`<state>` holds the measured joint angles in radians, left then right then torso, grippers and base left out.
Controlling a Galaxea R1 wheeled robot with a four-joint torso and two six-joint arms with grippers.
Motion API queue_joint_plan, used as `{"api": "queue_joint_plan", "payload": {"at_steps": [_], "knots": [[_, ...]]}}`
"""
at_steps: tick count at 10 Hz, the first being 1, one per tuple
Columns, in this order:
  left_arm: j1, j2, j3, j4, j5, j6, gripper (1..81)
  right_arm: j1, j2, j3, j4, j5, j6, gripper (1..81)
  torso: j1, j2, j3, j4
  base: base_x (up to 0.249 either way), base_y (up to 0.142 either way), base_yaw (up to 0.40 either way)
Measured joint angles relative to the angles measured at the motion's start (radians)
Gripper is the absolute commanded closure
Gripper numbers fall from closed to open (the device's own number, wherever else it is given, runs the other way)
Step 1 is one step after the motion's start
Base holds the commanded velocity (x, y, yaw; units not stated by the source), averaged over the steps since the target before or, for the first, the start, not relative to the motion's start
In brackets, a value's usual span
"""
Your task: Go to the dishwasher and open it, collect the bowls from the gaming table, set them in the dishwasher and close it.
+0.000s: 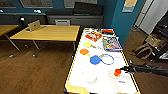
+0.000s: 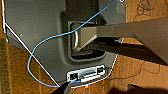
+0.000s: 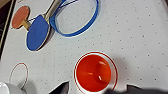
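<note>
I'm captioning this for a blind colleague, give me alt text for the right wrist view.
An orange bowl sits on the dotted white gaming table, just ahead of the right gripper's dark fingertips. Farther along the table lie a blue paddle, an orange paddle and a blue ring.

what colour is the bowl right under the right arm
Orange bowl inside, sitting on a white disc with a red rim; clearest in the right wrist view.
</note>
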<state>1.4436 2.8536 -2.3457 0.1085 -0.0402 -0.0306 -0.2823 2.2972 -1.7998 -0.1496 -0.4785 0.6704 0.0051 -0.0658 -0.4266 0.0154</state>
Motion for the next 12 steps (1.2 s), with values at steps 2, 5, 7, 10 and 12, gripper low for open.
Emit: {"api": "queue_joint_plan", "payload": {"at_steps": [2,5,7,10,12], "knots": [[0.000,0.000,-0.001,0.000,0.000,0.000,1.0,-0.001,0.030,-0.038,0.000,-0.006,0.000,1.0,0.000,0.000,0.000,0.000,0.000,0.000,0.000],[0.000,0.003,-0.001,0.000,0.001,0.000,1.0,-0.003,0.046,-0.074,0.003,-0.036,0.000,1.0,0.000,0.000,0.000,0.000,0.000,0.000,0.000],[0.000,0.003,-0.003,0.000,0.000,0.000,1.0,-0.002,0.035,-0.096,0.004,-0.048,0.000,1.0,0.000,0.000,0.000,0.000,0.000,0.000,0.000],[0.000,0.010,-0.006,0.000,0.000,0.000,1.0,-0.002,0.030,-0.132,0.004,-0.054,-0.001,1.0,0.000,0.000,0.000,0.000,0.000,0.000,0.000],[0.000,0.018,-0.026,0.000,0.002,0.000,1.0,0.000,0.041,-0.148,0.004,-0.057,-0.001,1.0,0.000,0.000,0.000,0.000,0.000,0.000,0.000]]}}
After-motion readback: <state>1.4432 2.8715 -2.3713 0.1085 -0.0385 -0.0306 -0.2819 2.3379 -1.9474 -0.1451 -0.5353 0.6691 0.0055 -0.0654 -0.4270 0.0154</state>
